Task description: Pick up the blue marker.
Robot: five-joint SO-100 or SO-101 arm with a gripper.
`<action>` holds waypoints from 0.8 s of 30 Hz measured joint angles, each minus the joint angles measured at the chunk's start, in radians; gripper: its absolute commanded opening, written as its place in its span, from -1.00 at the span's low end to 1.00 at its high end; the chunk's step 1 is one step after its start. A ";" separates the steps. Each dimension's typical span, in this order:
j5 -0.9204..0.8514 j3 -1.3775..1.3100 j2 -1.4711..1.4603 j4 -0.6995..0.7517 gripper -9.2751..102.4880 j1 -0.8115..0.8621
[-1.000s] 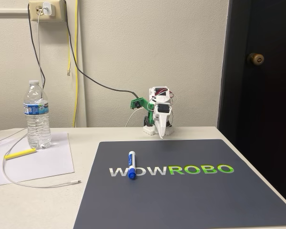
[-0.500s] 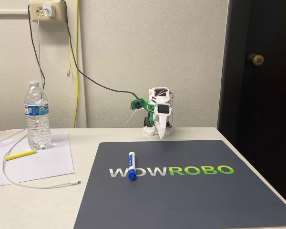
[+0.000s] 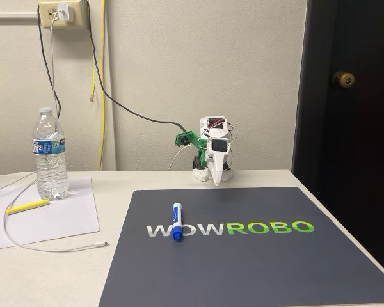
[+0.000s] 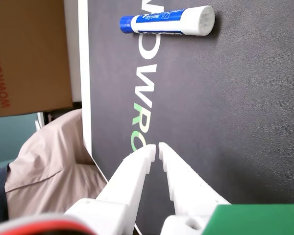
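this looks like a plain office or hobby room used for robot practice. a pale bench (image 3: 64, 275) stands against a bare textured wall with a power outlet (image 3: 62, 13) and hanging cables. a dark mat (image 3: 256, 268) printed "wowrobo" covers the bench, a water bottle (image 3: 50, 155) stands beside it, and a dark door with a brass knob (image 3: 344, 79) is at the right.

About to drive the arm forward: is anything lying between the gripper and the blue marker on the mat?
Nothing visible. The gripper hangs shut at the mat's far edge, and only bare mat separates it from the blue marker.
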 measured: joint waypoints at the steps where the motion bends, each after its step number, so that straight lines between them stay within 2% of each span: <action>1: 0.000 0.000 0.000 0.000 -0.84 0.000; 24: 0.002 0.000 0.000 -0.026 -0.84 0.000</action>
